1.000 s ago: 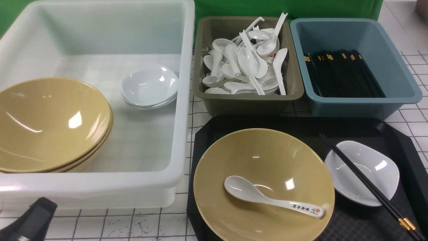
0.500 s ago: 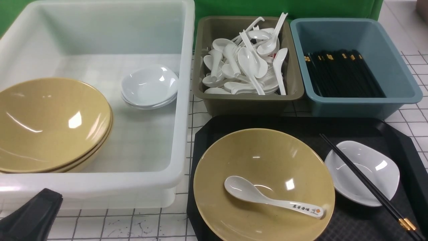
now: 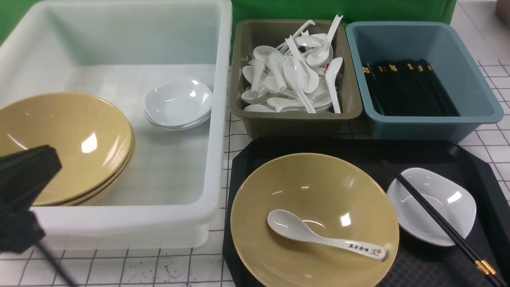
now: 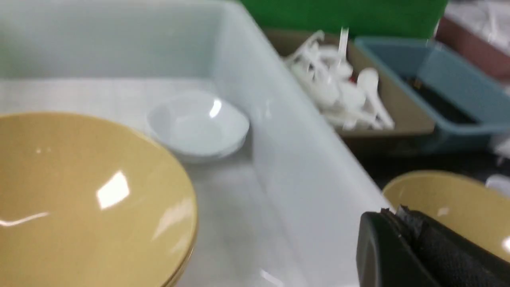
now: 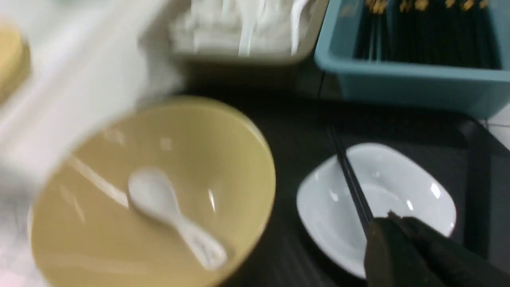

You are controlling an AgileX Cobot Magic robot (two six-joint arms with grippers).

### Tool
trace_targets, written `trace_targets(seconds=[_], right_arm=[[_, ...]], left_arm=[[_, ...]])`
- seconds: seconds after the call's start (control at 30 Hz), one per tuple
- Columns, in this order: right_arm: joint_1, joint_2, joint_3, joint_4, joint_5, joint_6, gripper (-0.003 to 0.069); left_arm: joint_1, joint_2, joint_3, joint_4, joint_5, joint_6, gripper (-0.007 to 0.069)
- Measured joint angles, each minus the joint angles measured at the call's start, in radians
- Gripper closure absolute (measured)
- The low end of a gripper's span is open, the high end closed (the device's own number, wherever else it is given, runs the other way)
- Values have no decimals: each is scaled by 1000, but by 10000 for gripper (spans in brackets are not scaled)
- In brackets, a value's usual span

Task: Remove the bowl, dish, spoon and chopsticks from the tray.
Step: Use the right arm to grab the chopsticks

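Left gripper: matte black, wedge-shaped, flat angular faces; a thin dark blurred strand below it, cable or rod unclear. Its finger has a smooth rounded edge and a finely textured pad. Right gripper: one black tapered finger visible, blurred.

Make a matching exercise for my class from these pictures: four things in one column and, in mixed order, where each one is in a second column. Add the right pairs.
Column A
1. spoon
2. chopsticks
3. bowl
4. stacked small white dishes

Column B
a. in the white tub
b. straight on the tray
c. inside the bowl
d. across the dish

Pairs: 1-c, 2-d, 3-b, 4-a
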Motion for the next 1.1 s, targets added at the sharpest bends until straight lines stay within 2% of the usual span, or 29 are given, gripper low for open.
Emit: trace_targets(seconds=[0.07,0.1,0.27,0.53,0.6,0.63,0.73,0.83,0.9,0.97,1.1], right_arm=[[0,68,-56,0,61,-61,623],[0,167,-139,-2,149,-125,623],[0,365,-252,-10,252,-214,623],[1,651,-307,-130,251,-219,609],[1,694,-307,-141,245,-214,596],[1,743,-308,-143,238,-210,554],[1,786,-308,-142,232,-210,492],[1,854,-308,-140,201,-207,322],[1,878,-308,-140,185,-207,266],[7,920,-310,-140,156,-207,174],[26,985,-313,-145,104,-207,117]], left_arm=[[0,82,-61,50,83,-1,631],[0,164,-137,99,174,-1,631],[-33,313,-247,132,261,-1,631],[-312,550,-430,176,303,38,631],[-356,586,-456,189,302,42,631],[-402,643,-492,202,299,43,631],[-438,687,-513,209,293,44,631],[-487,757,-521,210,282,44,631],[-493,771,-521,210,282,44,631],[-497,800,-521,210,279,45,631],[-497,825,-521,214,276,54,631]])
